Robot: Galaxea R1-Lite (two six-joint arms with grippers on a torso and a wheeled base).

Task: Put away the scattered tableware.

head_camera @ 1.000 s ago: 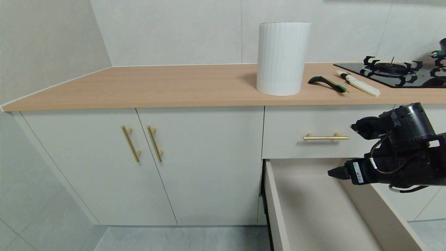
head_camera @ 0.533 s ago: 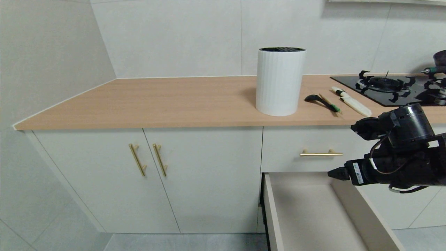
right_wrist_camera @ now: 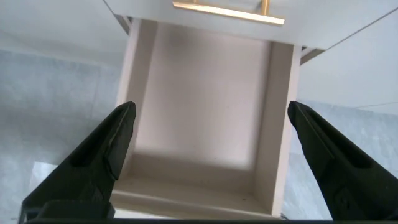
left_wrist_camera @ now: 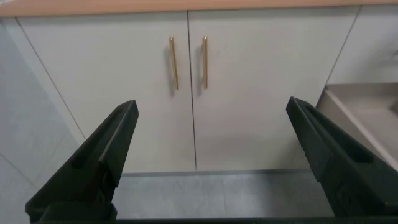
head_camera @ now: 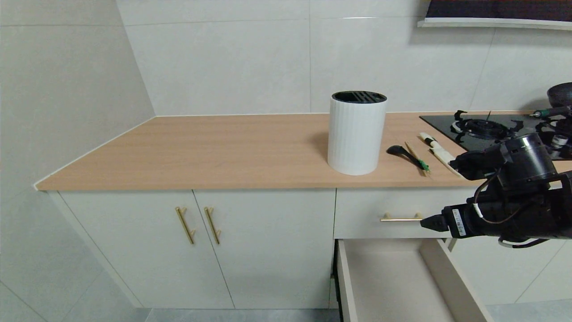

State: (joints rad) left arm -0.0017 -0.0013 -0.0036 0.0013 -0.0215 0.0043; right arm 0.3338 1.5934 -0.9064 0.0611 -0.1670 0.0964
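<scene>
The black spoon (head_camera: 403, 153), green-tipped stick (head_camera: 418, 159) and white knife (head_camera: 439, 153) lie on the countertop (head_camera: 223, 152) just right of the slotted holder (head_camera: 356, 134), long axes slanting back-to-front, above and beyond the nearer right gripper (right_wrist_camera: 211, 115), spread wide over the open drawer (head_camera: 345, 281), the left gripper (left_wrist_camera: 211, 109) likewise spread; since earlier the camera and arms have risen together.

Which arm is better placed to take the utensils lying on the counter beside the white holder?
Probably the right. The right gripper, open, hangs over the open drawer, just below the black spoon. The left gripper, also open, faces the cabinet doors farther left.
</scene>
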